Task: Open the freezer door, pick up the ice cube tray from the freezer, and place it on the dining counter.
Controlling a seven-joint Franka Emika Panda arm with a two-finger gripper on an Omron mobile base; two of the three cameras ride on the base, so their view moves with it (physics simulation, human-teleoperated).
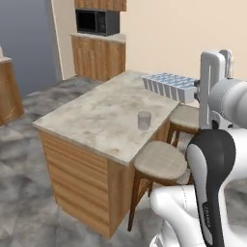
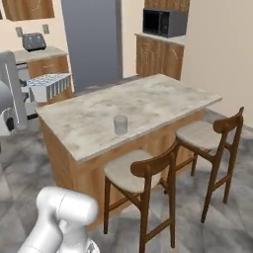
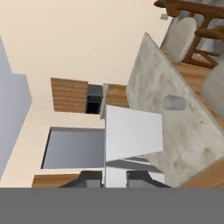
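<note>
Gripper (image 3: 115, 177) pinched tight on the ice cube tray (image 1: 170, 86) at one short end — carried level in the air, short of the dining counter (image 1: 103, 116), off the end away from the stools. Likely light, rigid, slick plastic — best clamped across the rim. Glass (image 1: 144, 120) on the stone top, well apart from the tray.

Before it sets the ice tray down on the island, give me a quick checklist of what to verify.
1. Gripper shut on the ice cube tray: ok.
2. Tray level: ok in the left base view.
3. Tray over the dining counter: not ok, it hangs short of it, off the end away from the stools.
4. Bare landing spot on the top: ok.
5. Glass apart from the tray: ok.
6. Tray's height above the counter: cannot tell.
</note>
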